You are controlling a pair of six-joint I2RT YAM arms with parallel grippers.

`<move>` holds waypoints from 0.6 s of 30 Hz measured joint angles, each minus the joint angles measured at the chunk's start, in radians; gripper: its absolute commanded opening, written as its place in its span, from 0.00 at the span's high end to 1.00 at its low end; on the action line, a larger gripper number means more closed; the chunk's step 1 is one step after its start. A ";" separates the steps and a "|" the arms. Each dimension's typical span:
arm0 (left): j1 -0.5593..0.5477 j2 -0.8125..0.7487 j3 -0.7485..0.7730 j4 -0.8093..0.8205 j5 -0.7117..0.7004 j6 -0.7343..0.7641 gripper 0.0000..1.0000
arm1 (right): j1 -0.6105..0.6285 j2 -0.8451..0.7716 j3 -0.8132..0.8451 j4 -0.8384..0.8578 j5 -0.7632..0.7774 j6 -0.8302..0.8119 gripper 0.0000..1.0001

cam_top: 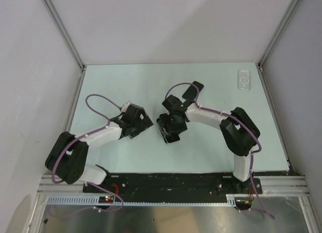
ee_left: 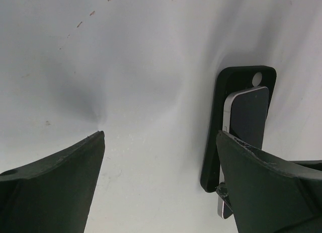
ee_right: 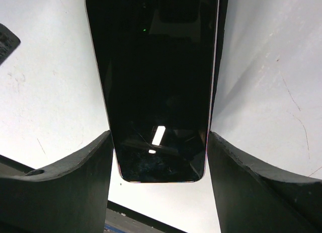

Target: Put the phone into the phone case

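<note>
Pale table [cam_top: 126,82], white walls. The right gripper [ee_right: 160,137] clamps the phone [ee_right: 153,67] across its long edges with 2 fingers; it looks stiff, slick and breakable. The clear phone case [cam_top: 244,80], probably light and springy, lies well beyond its right. The left gripper [ee_left: 161,137] gapes empty.

No words or numbers are readable; only a white ring and a short line mark the clear phone case [cam_top: 244,80].
</note>
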 measured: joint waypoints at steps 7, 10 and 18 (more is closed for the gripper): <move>0.000 0.011 0.000 0.000 0.001 0.000 0.05 | -0.003 0.022 0.038 -0.015 0.003 0.011 0.61; 0.000 0.013 0.000 0.000 0.001 0.000 0.05 | -0.003 0.034 0.056 -0.030 0.013 0.013 0.50; 0.000 0.014 0.000 0.000 0.002 0.002 0.07 | -0.003 0.041 0.076 -0.044 0.045 0.027 0.27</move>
